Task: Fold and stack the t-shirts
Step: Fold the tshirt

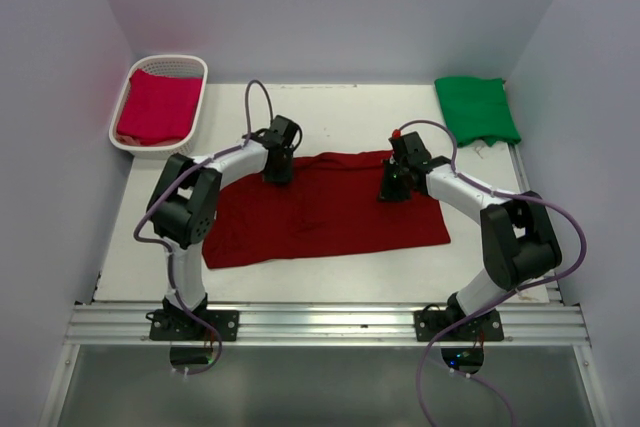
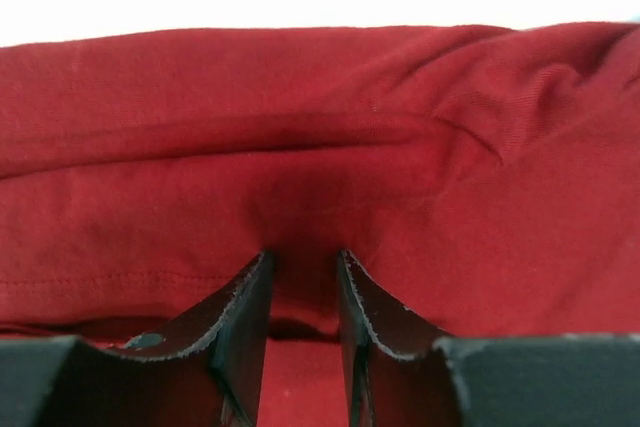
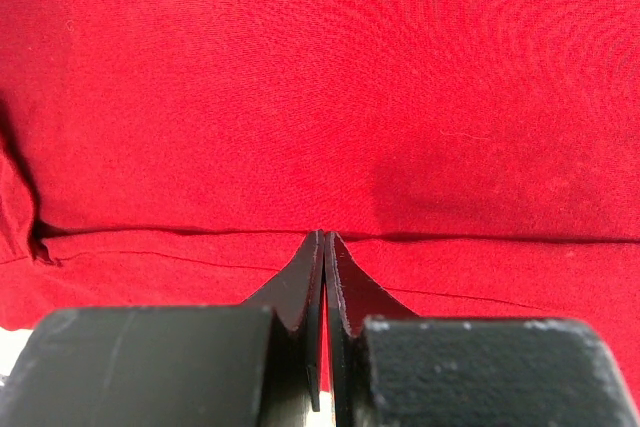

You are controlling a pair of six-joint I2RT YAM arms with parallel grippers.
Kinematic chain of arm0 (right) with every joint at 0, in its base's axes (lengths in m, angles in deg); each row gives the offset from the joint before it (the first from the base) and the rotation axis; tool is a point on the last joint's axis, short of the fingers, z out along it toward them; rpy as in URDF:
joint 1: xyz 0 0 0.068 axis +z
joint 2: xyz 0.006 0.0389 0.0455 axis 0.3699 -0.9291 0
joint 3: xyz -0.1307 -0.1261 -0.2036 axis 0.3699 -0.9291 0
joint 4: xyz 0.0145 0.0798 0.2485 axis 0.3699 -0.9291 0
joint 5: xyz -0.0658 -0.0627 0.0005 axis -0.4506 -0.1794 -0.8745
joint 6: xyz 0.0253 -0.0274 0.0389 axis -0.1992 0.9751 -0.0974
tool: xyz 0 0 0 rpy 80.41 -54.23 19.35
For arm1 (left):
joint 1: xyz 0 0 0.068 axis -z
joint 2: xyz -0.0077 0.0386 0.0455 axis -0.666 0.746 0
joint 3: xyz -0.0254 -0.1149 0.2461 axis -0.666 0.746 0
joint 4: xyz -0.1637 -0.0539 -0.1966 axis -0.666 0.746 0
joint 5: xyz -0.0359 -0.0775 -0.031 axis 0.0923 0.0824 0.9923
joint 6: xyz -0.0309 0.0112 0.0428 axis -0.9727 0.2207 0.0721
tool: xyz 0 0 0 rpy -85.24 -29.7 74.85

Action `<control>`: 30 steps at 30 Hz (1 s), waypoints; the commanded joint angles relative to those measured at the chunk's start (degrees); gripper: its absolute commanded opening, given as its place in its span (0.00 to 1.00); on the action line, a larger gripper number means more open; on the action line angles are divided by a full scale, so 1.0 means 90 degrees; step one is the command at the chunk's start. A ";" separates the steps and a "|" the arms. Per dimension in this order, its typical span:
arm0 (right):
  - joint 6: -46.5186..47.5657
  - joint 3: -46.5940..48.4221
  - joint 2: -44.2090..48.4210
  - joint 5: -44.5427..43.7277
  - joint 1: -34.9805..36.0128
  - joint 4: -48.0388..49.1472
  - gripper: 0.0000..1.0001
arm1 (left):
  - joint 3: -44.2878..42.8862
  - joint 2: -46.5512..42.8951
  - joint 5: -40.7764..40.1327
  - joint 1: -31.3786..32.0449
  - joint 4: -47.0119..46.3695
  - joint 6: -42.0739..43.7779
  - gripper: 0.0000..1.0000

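Top external view: the dark maroon t-shirt lies spread flat under both sets of jaws, its far edge running from one to the other. The left gripper stands near the far edge of the cloth, well in from the left corner. In the left wrist view its jaws are parted, with a soft raised fold of maroon fabric just ahead of the tips and showing through the gap. The right gripper sits near the far right edge, jaws pressed tightly together with their tips on a folded seam line; I cannot tell whether any cloth is caught between them. Beyond and right of the right jaws lies the folded green t-shirt. Beyond and left of the left jaws, the crimson t-shirt rests inside the white basket, all on the white table.
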 commanded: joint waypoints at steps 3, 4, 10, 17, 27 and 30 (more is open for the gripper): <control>0.0095 0.0071 0.0125 -0.0035 0.0009 0.0122 0.00 | -0.0180 0.0577 -0.0080 0.0031 0.0152 0.0169 0.32; 0.0104 0.0061 0.0135 -0.0035 0.0009 0.0122 0.00 | -0.0190 0.0626 -0.0080 0.0031 0.0152 0.0169 0.29; 0.0114 0.0003 0.0174 -0.0083 -0.0001 0.0132 0.00 | -0.0161 0.0549 -0.0216 0.0031 0.0210 0.0120 0.00; 0.0085 0.0041 0.0125 -0.0054 0.0009 0.0151 0.00 | -0.0454 -0.0164 -0.0471 0.0031 0.0542 0.0081 0.02; 0.0095 0.0061 0.0145 -0.0083 0.0009 0.0103 0.00 | -0.1069 -0.0057 -0.0481 0.0031 0.0855 0.0072 0.08; 0.0105 0.0042 0.0174 -0.0093 0.0009 0.0103 0.00 | -0.1186 0.0050 -0.0461 0.0031 0.0904 0.0081 0.08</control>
